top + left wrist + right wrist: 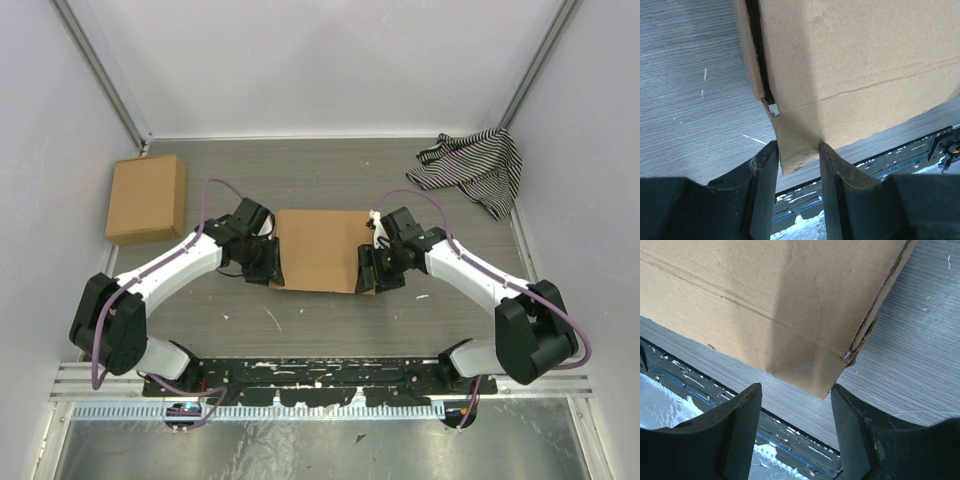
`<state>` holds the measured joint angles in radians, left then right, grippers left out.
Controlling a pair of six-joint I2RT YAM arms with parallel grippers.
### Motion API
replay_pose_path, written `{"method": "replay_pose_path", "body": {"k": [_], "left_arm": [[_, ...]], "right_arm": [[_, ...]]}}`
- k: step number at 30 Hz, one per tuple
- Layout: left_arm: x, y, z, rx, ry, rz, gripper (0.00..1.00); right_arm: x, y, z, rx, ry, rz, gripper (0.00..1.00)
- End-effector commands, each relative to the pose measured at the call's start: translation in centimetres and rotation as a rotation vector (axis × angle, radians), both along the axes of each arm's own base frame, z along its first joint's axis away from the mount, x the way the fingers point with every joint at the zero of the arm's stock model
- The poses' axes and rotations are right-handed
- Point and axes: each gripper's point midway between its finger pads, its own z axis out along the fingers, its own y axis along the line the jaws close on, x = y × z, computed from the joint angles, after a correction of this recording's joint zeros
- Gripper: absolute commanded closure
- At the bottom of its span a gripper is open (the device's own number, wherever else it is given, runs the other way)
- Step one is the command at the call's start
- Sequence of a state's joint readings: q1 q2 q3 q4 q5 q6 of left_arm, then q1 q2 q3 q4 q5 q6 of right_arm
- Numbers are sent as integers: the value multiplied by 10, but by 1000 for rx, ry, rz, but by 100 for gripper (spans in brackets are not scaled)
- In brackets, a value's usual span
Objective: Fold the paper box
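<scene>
The paper box (pixel 318 250) lies between my two grippers, its near left corner filling the narrow gap of the left gripper (pixel 796 160), whether pinched I cannot tell, and its near right corner sitting loose between the widely spread fingers of the right gripper (pixel 796 405).
</scene>
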<state>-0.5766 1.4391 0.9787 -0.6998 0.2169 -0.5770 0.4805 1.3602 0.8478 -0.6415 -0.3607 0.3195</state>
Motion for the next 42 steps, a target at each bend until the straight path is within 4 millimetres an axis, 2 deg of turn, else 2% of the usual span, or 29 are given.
{"method": "replay_pose_path", "body": {"k": [1,11,13,22,30,35,42], "left_arm": [[2,-14,-2,-63,1,-21,56],[1,-14,-22,-49,37,-16,56],[1,-16,-21,-56,39,-18,57],[7,-23,9,-108,-12,-17,57],[34,-36,45,-122,-71,-26,57],[52,-40,53,-116,-81,-31,57],[72,-28,47,-101,-67,-14,56]], "right_arm": [[15,14,8,65,-63,8,38],[24,12,-1,37,-83,-13,39],[25,15,2,55,-84,-12,39],[27,22,34,106,-115,-12,40],[54,25,71,153,-156,-17,42],[70,21,79,162,-158,-11,42],[88,10,77,146,-147,-18,39]]}}
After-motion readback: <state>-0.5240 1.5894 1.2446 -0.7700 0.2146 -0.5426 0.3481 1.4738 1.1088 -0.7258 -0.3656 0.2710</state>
